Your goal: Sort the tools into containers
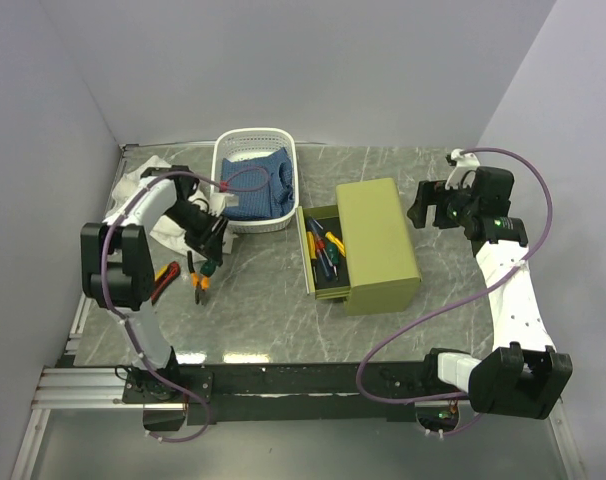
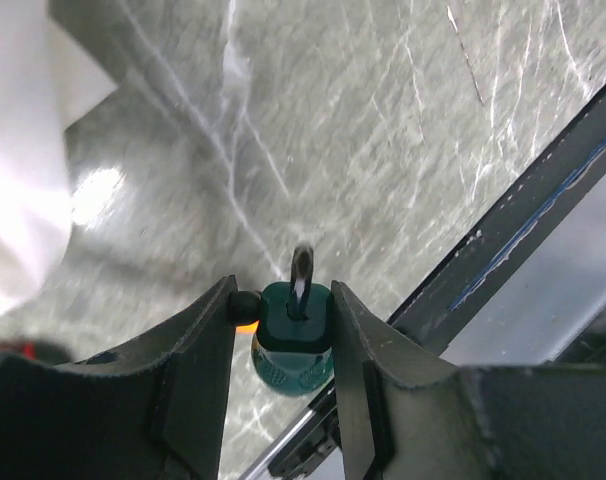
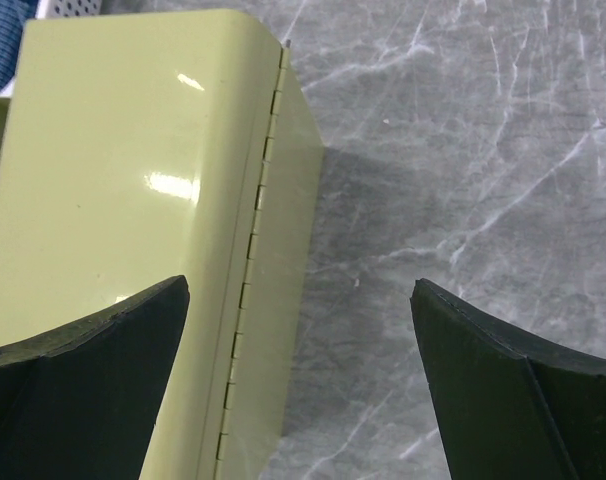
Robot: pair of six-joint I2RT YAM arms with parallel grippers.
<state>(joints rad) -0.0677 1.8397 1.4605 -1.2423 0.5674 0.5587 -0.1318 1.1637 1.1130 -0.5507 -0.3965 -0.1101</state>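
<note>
My left gripper (image 1: pixel 209 262) is shut on a green-handled screwdriver (image 2: pixel 295 330), held just above the table, left of the drawer chest. In the left wrist view the gripper (image 2: pixel 283 300) clamps the handle between both fingers, and the metal shaft points away. Orange-black pliers (image 1: pixel 200 285) lie right beside it, and a red-handled tool (image 1: pixel 165 280) lies further left. The olive-green drawer chest (image 1: pixel 381 245) has its drawer (image 1: pixel 308 262) pulled out, with several screwdrivers (image 1: pixel 326 255) inside. My right gripper (image 1: pixel 423 210) is open and empty above the chest's right edge (image 3: pixel 273 200).
The white perforated basket (image 1: pixel 233 142) with blue fabric (image 1: pixel 258 190) stands at the back, left of the chest. A white cloth (image 1: pixel 148 195) lies at the far left and also shows in the left wrist view (image 2: pixel 23 150). The table's dark front rail (image 2: pixel 523 210) is close.
</note>
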